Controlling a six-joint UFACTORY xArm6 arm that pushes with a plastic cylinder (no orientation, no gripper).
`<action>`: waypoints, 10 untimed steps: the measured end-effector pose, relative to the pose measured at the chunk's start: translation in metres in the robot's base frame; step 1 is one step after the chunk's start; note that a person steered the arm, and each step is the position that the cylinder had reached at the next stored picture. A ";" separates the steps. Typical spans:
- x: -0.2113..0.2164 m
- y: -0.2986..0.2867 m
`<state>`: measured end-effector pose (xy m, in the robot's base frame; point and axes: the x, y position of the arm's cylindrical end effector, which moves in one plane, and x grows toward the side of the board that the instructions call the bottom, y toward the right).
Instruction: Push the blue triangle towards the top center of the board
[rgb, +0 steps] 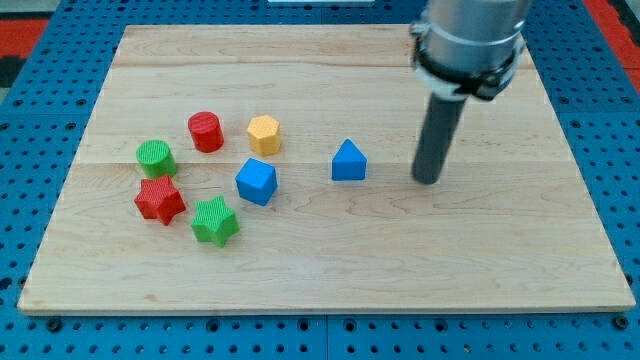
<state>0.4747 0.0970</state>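
No hand here, just a rod holding nothing; my tip (428, 181) sits right of the blue triangle (348, 161), mid-surface (330, 270); I'd swing below it, then shove straight up toward top center.

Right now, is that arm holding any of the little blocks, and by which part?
Nothing is held. My tip stands clear on the board's wood, to the view's right of the blue triangle, not touching it.

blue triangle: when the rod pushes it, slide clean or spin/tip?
The blue triangle sits low on a flat base, so it probably slides rather than tips. Its angled faces may make it spin under an off-centre push. My tip stands apart at its right, so pushing from there would send it left, not up.
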 end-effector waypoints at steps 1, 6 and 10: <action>0.007 -0.035; -0.069 -0.086; -0.179 -0.149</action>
